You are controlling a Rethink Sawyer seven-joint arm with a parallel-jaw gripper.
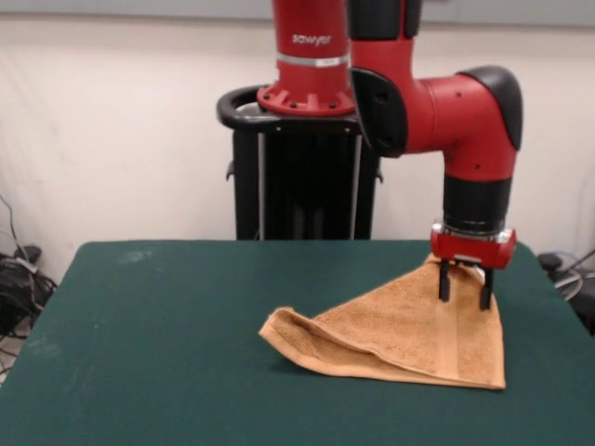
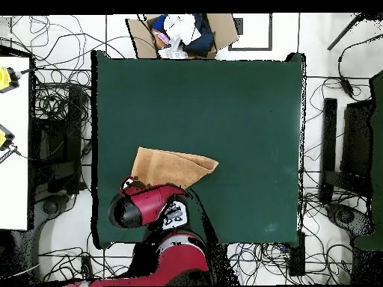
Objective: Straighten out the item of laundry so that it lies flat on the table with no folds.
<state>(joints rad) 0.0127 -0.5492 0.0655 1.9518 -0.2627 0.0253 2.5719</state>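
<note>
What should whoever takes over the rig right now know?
Claw: fingers spread, hanging over the towel; a grip is not evident.
Towel: folded into a triangle near the table's edge on the robot's side, one corner lying by the claw, the opposite end bunched.
Done: nothing flat yet.
Left: pull the fold open and spread the towel flat.

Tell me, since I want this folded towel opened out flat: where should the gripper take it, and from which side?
Probably the top layer's corner beside the gripper, which hangs open-fingered over the towel. The cloth lies doubled into a triangle on the table, tapering to a rolled tip toward the middle. Come straight down from above, pinch only the upper layer, then peel it off the lower one.
</note>
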